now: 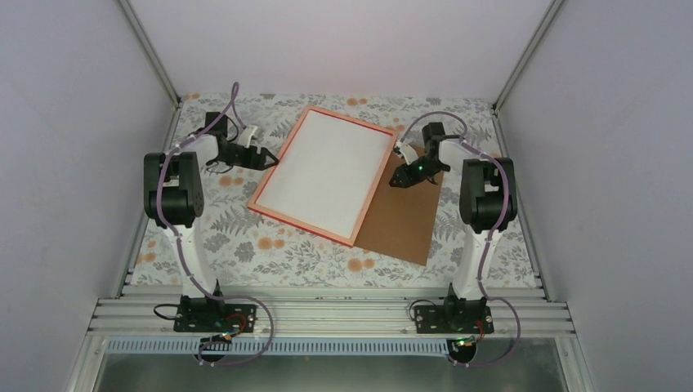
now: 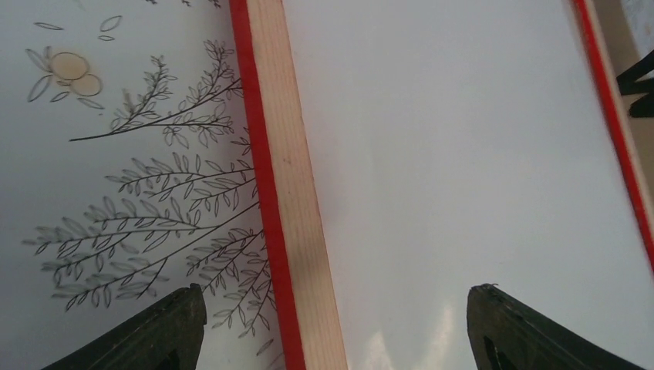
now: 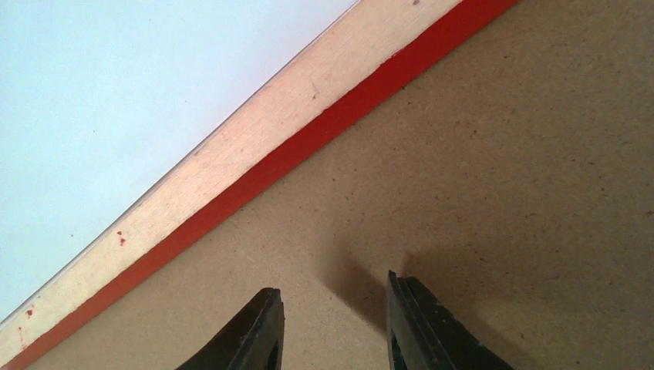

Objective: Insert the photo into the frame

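Observation:
The frame (image 1: 302,226) lies back-up on the table, red at the edge with a pale wood rail (image 2: 289,193) inside it. A white sheet (image 1: 327,173) fills its opening. I cannot tell whether this is the photo's back; no landscape print shows. My left gripper (image 1: 266,157) stands open at the frame's left side. In its wrist view, the left gripper (image 2: 336,297) has one finger over the cloth and one over the white sheet. My right gripper (image 1: 398,181) hovers open just right of the frame rail (image 3: 254,154), and the right gripper (image 3: 332,289) has nothing between its fingers.
A brown backing board (image 1: 404,224) lies partly under the frame's right side, and the backing board (image 3: 501,193) is directly under the right fingers. A floral cloth (image 1: 245,245) covers the table. White walls close in the left, right and back. A metal rail (image 1: 327,314) runs along the near edge.

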`<action>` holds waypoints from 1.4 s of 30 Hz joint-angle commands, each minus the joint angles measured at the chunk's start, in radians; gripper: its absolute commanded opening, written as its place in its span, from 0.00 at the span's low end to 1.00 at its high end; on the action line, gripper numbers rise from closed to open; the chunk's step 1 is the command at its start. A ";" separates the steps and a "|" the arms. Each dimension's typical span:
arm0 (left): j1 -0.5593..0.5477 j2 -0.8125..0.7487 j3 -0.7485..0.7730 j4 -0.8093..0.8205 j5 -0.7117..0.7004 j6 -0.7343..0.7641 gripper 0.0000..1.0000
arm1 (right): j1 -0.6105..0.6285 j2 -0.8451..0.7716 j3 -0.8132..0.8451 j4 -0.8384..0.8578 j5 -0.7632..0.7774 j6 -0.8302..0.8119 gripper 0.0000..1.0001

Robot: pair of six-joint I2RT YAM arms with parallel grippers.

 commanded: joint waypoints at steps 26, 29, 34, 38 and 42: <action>-0.196 0.097 0.155 0.014 -0.610 0.022 0.27 | -0.003 -0.023 -0.229 0.051 0.319 -0.011 0.30; -0.196 0.082 0.134 0.012 -0.632 0.035 0.25 | -0.009 -0.020 -0.244 0.059 0.349 -0.028 0.30; -0.187 0.027 0.081 0.012 -0.673 0.031 0.16 | -0.020 -0.018 -0.275 0.085 0.402 -0.057 0.29; -0.144 -0.025 0.026 0.003 -0.703 0.012 0.09 | -0.028 -0.016 -0.293 0.096 0.421 -0.083 0.29; -0.086 -0.075 -0.031 -0.005 -0.727 0.002 0.05 | -0.038 -0.016 -0.303 0.110 0.437 -0.120 0.29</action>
